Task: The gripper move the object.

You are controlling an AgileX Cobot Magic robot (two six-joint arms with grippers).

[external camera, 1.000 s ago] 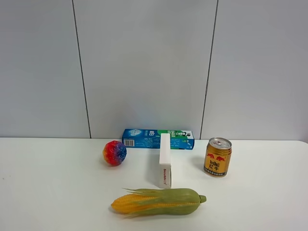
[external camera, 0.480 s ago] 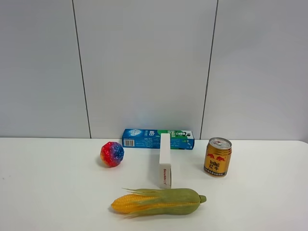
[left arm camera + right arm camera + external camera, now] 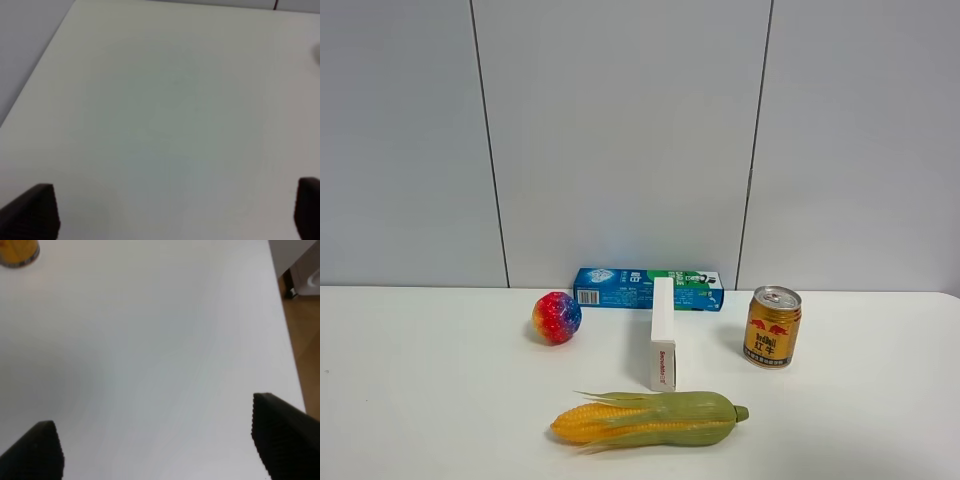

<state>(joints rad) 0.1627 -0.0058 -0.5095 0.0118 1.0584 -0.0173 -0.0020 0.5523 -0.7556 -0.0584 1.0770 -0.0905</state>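
The small rainbow ball [image 3: 557,318] rests on the white table [image 3: 420,390], left of centre, just in front of the left end of a blue box. No arm or gripper shows in the exterior high view. In the left wrist view my left gripper [image 3: 170,212] is open and empty over bare table, only its black fingertips [image 3: 32,212] showing at the picture's corners. In the right wrist view my right gripper [image 3: 155,447] is open and empty over bare table, with black fingertips [image 3: 277,437] wide apart. The ball shows in neither wrist view.
A blue toothpaste box [image 3: 648,288] lies at the back by the wall. A white box [image 3: 663,332] stands in the middle, a gold can [image 3: 772,327] to its right, a corn cob [image 3: 650,419] in front. The can's edge [image 3: 17,252] and the table's edge [image 3: 282,295] show in the right wrist view.
The ball rolled slightly left, then back right, and its colours have turned. Nothing else has moved.
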